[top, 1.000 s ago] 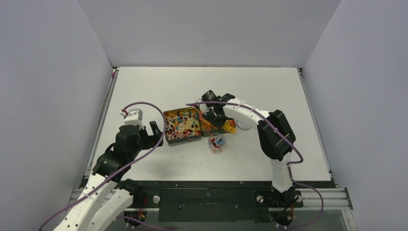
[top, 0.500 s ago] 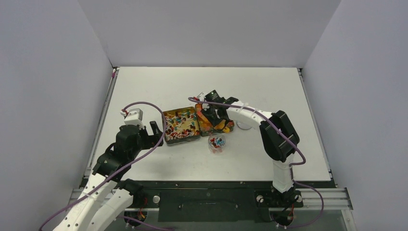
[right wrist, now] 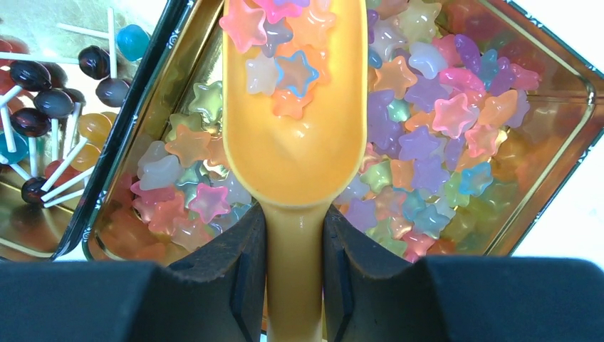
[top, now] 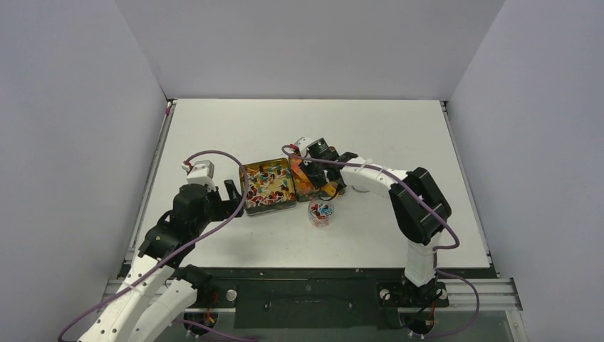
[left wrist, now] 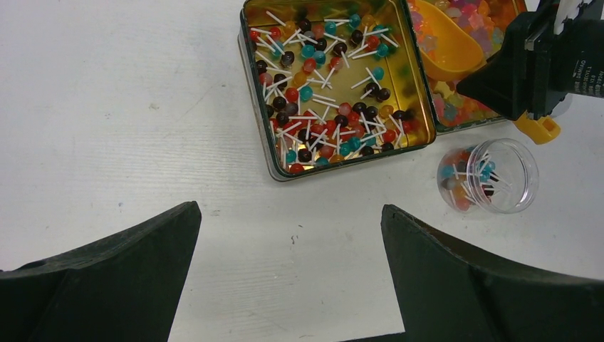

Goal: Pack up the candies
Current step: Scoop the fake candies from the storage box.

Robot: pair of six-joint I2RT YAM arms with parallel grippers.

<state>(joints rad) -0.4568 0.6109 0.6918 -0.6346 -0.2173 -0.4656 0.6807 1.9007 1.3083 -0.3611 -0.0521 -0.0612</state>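
The right gripper [right wrist: 294, 260] is pinching the handle of the orange scoop [right wrist: 295, 142]. Its two dark fingers [right wrist: 235, 278] are pressing in from either side, with only the handle's width between them. Straight ahead of the fingertips, the scoop's bowl is reaching out over the star tin [right wrist: 552, 153], and a small heap of star candies [right wrist: 281, 64] is lying at the bowl's far end. Below the bowl and to both sides of it, more pink, purple, orange and green stars are filling the tin. Whether the bowl is resting on them I cannot tell. To the left of this gripper, across the rim, lollipops [right wrist: 39, 107] with white sticks are lying in the lollipop tin [right wrist: 28, 214].

The left gripper [left wrist: 290, 228] is hanging wide open over the white table [left wrist: 107, 107], gripping nothing. Just ahead of its fingertips the lollipop tin is sitting, scattered with red, blue, dark and orange lollipops. Ahead and to the right, a clear jar [left wrist: 490, 176] is standing upright just beside that tin's near right corner, holding a few lollipops. Farther ahead on the right, the star tin is sitting against the lollipop tin, with the scoop lowered into it.
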